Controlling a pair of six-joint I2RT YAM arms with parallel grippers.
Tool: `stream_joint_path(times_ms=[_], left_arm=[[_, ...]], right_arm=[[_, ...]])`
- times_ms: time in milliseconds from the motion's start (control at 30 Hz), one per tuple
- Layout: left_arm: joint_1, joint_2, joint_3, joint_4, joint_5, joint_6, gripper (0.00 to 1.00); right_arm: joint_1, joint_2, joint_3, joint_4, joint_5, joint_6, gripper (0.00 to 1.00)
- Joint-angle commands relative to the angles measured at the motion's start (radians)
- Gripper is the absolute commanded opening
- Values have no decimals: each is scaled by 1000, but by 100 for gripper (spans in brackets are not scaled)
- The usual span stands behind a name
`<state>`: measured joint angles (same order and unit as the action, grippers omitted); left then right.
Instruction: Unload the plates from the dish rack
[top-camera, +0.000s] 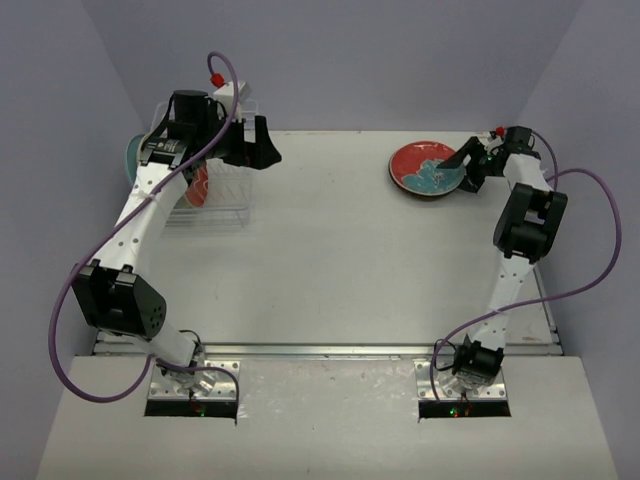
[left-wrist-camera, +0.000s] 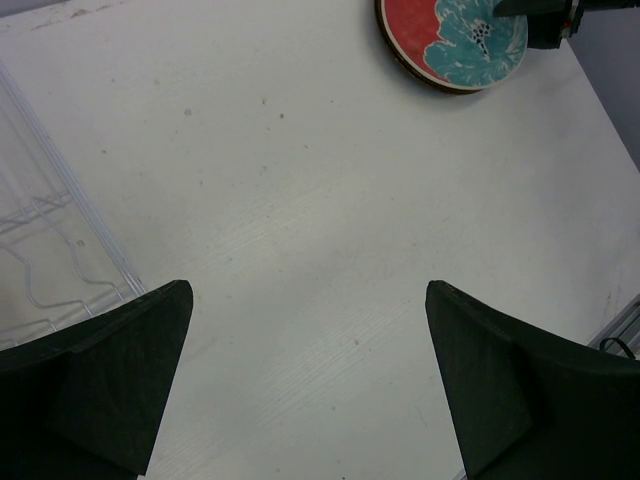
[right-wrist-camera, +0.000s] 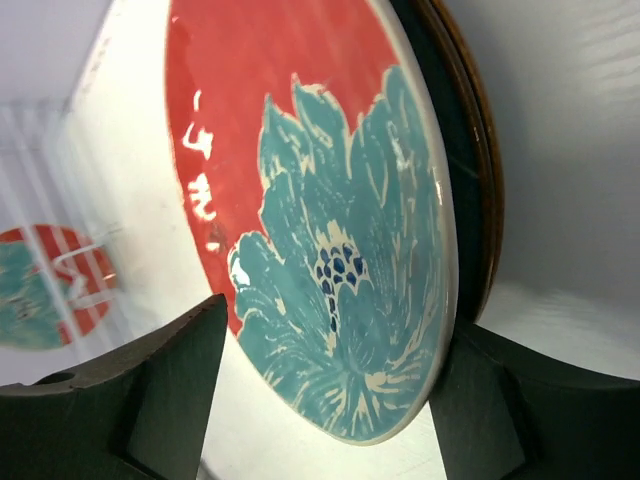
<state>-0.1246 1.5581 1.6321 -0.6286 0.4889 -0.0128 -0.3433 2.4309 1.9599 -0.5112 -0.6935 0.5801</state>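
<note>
Top view: white thin-wire dish rack (top-camera: 215, 205) at far left. A red round plate (top-camera: 200, 186) stands upright in its slots, with a dark teal plate (top-camera: 132, 155) at its left end. A red glazed plate with teal flower (top-camera: 425, 168) lies flat on the white table (top-camera: 330, 260), far right. The left gripper (top-camera: 262, 150) is just beside the rack, the right gripper (top-camera: 468, 165) at the flower plate's rim.

Left wrist: fingers (left-wrist-camera: 110, 380) spread wide, holding nothing, over bare table.

Right wrist: fingers (right-wrist-camera: 170, 390) set wide either side of the flower plate's near rim, not clamped. A dark plate with brown rim (right-wrist-camera: 470, 180) lies underneath.

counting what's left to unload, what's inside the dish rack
A red plate stands upright in the dish rack; a teal plate edge shows at its left. The left arm covers the rest, so other plates could be hidden.
</note>
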Motion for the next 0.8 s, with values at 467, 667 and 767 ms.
stream_joint_path(times_ms=[467, 667, 767], left_arm=[[0, 10, 105, -6, -556, -48, 100], [11, 73, 177, -42, -772, 53, 98], [45, 156, 286, -114, -816, 73, 84]], right_arm=[[159, -159, -18, -62, 819, -451, 99], [181, -260, -97, -20, 754, -462, 99], [202, -346, -178, 15, 717, -484, 99]])
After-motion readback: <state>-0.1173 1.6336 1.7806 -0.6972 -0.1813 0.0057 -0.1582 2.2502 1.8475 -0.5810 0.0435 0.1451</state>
